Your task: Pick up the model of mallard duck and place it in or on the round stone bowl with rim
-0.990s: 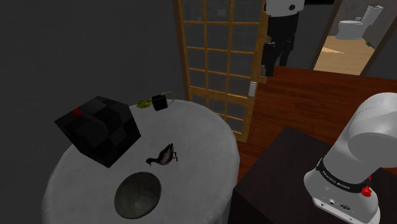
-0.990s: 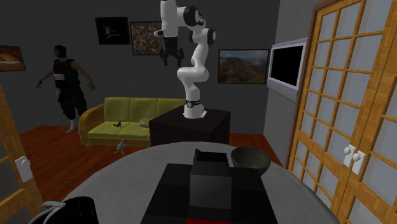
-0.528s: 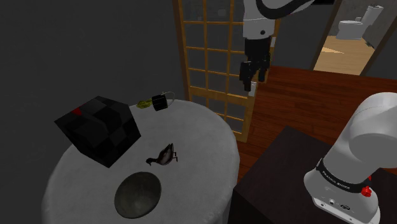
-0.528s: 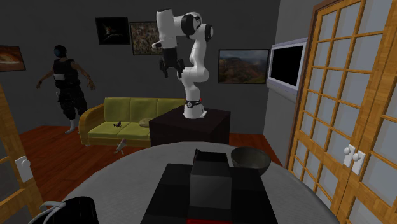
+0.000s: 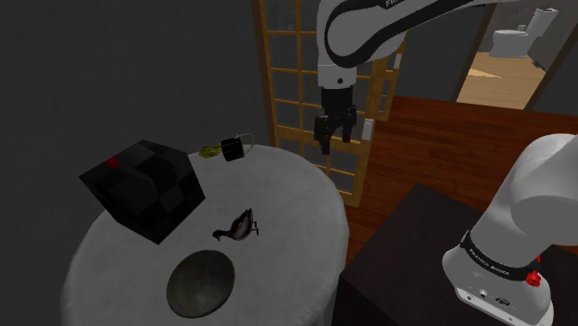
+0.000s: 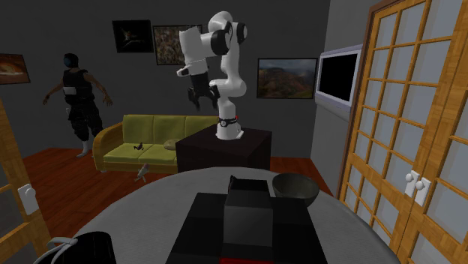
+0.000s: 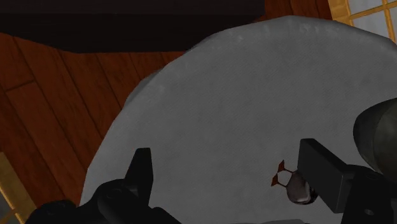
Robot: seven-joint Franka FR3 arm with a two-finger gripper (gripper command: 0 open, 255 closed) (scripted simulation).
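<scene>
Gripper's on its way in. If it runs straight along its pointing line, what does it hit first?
Most likely the bare grey tabletop, not the duck, which sits off to one side by a finger. The gripper hangs high, jaws open, so depth is uncertain.

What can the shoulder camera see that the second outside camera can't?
Shoulder view's own: the duck and a toilet through a doorway. Second exterior view's own: a yellow-green sofa, a dark-clad figure, wall pictures. Shared: the gripper, the black box, the bowl, the table.
</scene>
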